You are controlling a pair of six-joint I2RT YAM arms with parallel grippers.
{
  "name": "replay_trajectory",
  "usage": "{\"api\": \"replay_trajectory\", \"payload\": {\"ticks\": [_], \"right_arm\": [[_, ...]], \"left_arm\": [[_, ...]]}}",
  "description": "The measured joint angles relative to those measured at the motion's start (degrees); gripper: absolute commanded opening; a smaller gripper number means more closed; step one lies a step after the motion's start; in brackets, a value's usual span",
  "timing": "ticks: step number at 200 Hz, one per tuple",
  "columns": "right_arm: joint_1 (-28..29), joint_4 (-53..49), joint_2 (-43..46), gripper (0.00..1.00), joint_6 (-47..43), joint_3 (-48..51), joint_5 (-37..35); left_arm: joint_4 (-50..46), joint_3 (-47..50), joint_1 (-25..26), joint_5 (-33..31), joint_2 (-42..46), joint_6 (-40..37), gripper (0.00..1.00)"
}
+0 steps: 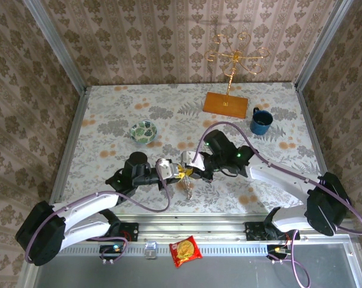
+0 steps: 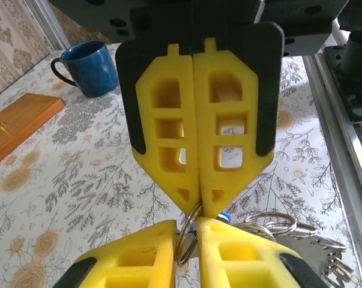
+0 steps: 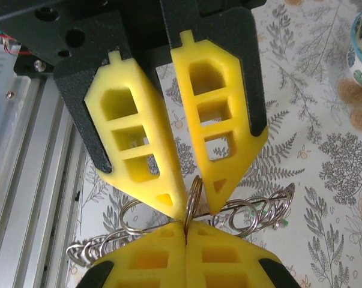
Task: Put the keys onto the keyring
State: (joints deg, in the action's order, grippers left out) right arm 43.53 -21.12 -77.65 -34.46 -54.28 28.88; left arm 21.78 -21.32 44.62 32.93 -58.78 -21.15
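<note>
The keyring (image 3: 196, 191), a thin, stiff wire loop, is probably light and slippery, so pinching across its flat rim looks safest. It is standing on edge over the counter (image 1: 108, 120), at five o'clock from the small bowl (image 1: 143, 131). The right gripper (image 2: 199, 206) is clamping fully shut on it. The left gripper (image 3: 191, 203) is standing slightly parted around its twelve-o'clock arc, seemingly not gripping.
</note>
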Motion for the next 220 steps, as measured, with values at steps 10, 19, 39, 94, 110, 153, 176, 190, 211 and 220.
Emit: {"api": "replay_trajectory", "payload": {"ticks": [10,19,39,94,110,153,176,190,211,220], "right_arm": [[0.46,-1.4,-0.5,0.0,-0.52,-0.9,-0.59],[0.81,-2.27,-0.66,0.0,-1.01,-1.55,-1.14],[1.01,-3.06,-0.7,0.0,-1.49,-2.14,-2.05],[-0.68,2.25,1.42,0.21,1.81,1.97,-1.07],[-1.53,3.39,2.45,0.21,3.08,3.89,-0.7],[-2.14,5.38,2.62,0.21,5.03,5.79,0.0],[-2.14,7.56,2.69,0.22,5.75,6.86,0.24],[-2.47,10.69,3.3,0.24,6.21,9.07,0.22],[-2.78,15.93,4.63,0.31,7.26,13.73,-0.04],[-2.8,17.53,4.7,0.33,7.93,15.06,-0.13]], "left_arm": [[-0.72,0.0,0.0,-0.02,-0.02,-0.33,0.12],[-1.2,0.0,0.04,0.0,-0.02,-0.83,0.06],[-2.05,-0.07,0.35,0.24,-0.02,-1.62,0.0],[-1.55,0.04,0.35,0.26,0.04,-1.57,0.0],[-1.01,0.26,0.31,0.26,0.04,-1.53,0.0],[-0.68,0.37,0.31,0.26,0.04,-1.4,0.0],[-0.04,0.66,0.31,0.26,0.04,-1.11,0.0],[1.01,1.27,0.28,0.26,0.35,-0.46,0.0],[1.81,2.05,-0.07,0.48,1.05,0.55,0.0],[1.99,2.12,-0.09,0.48,1.2,0.81,0.0]]}}
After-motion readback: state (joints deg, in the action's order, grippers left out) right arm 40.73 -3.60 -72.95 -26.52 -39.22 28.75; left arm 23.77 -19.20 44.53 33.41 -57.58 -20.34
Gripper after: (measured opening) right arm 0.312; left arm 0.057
